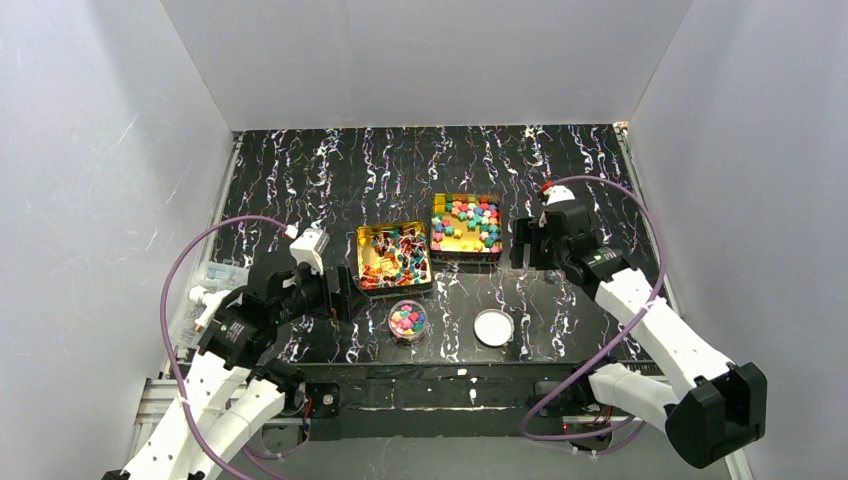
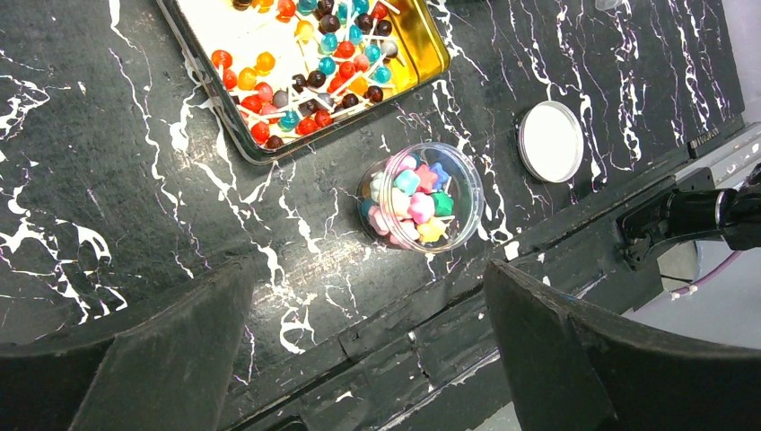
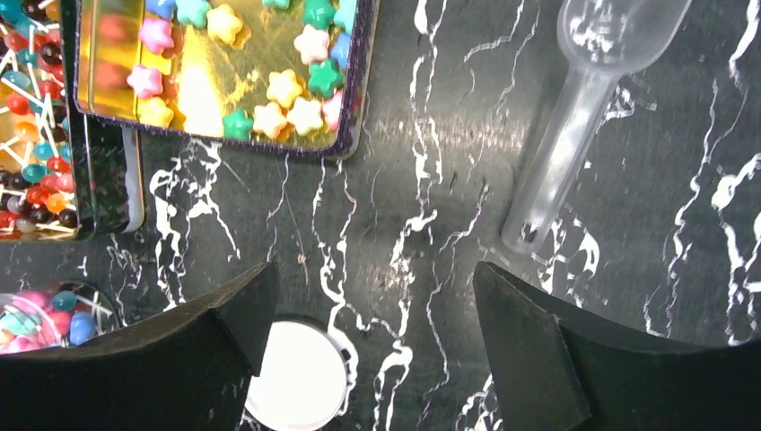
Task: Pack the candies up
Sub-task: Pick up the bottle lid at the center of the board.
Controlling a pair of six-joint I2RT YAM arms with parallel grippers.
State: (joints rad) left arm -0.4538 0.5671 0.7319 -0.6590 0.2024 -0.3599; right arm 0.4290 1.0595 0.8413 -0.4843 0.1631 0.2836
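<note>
Over on the left, the left gripper (image 2: pixel 368 274) hangs well above the table (image 1: pixel 300 170) with its fingers spread wide and nothing between them. It is tilted toward the middle, which looks to me like a waiting pose that keeps it out of the way but within reach. Just beyond it stands a small clear jar (image 2: pixel 476 189), uncapped and already filled with candies (image 2: pixel 417 199), pastel stars and cubes heaped close to the rim. Behind the jar is the left tin (image 2: pixel 429 56), open and scattered with small round sweets on sticks in red, orange, teal and dark brown. The white lid (image 2: pixel 550 141) lies flat on the table just right of the jar, apart from it, so the jar's mouth is free for filling and the cap is close when wanted. Further back and to the right, touching or nearly touching its neighbour, is the right tin (image 3: pixel 206 90), with star candies thinly spread over its gold floor. The right gripper (image 3: pixel 372 269) hovers to the right of that tin, fingers wide apart and empty. A clear plastic scoop (image 3: pixel 574 126) lies on the table at its right side, touching nothing. My guess is that filling is about done and capping comes next, since the lid sits near the gripper's left finger.
</note>
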